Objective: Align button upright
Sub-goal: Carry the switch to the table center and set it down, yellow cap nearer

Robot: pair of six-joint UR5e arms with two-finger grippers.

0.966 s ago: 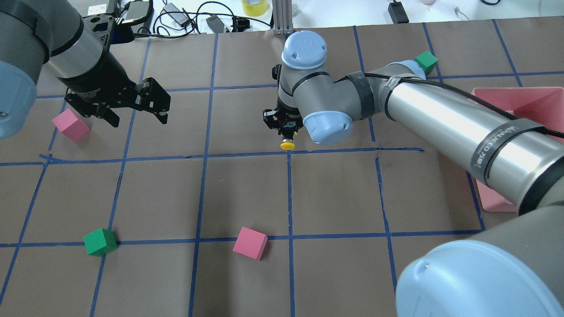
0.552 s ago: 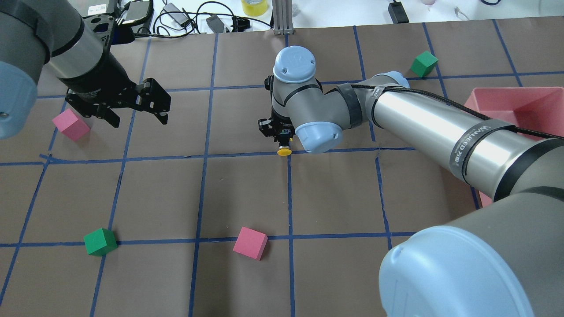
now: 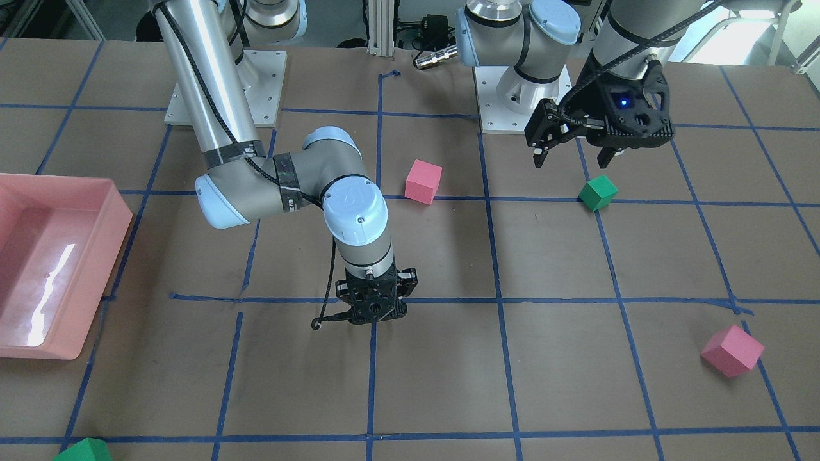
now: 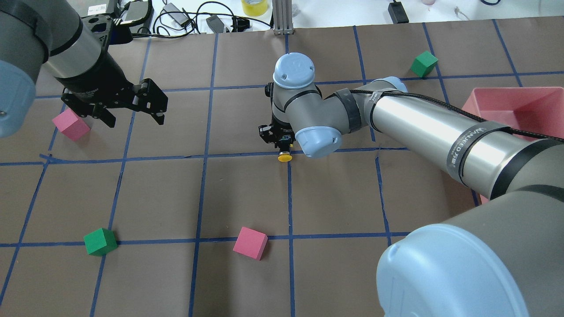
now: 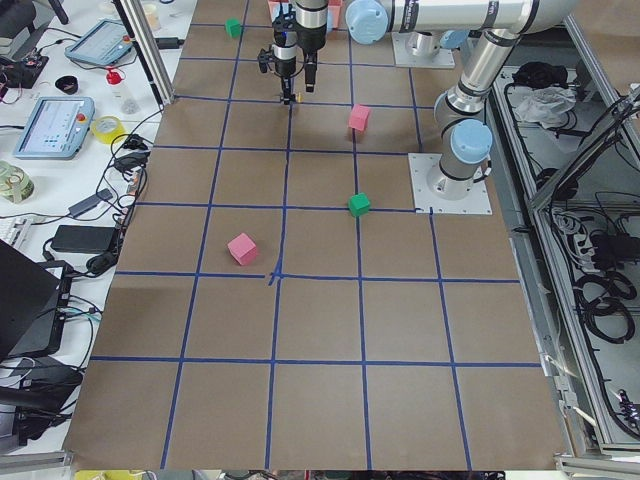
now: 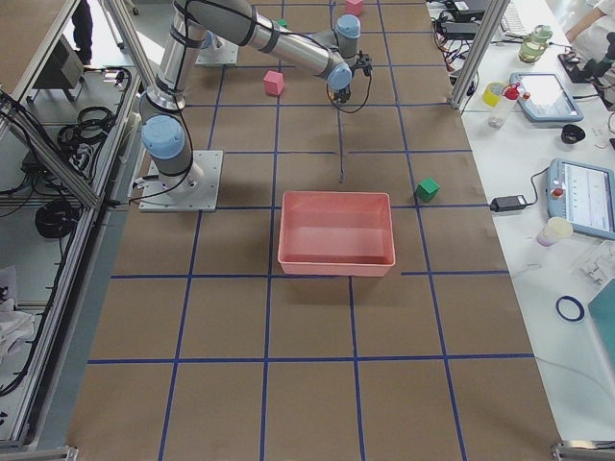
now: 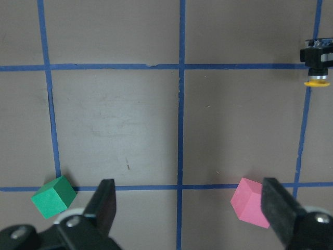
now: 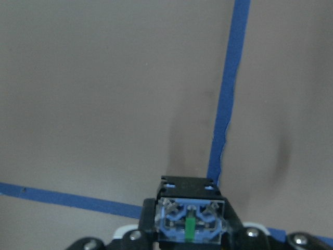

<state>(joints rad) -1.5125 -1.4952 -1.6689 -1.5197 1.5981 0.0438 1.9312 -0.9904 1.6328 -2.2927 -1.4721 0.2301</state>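
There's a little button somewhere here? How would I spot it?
Follow the long silver arm to its right hand near the middle of the table, where blue tape lines cross. The button is gripped in it: tiny, with a round yellow cap, far smaller than the pink cubes and green cubes.

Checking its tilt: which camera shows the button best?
Overhead exterior: the button shows its yellow cap below the right pincer. Left wrist shows it small; right wrist only its base; front-facing hides it; side views too tiny.

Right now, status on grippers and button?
Right gripper shut on button, cap end down toward table. Left gripper open, empty. Nearest pink cube well clear.
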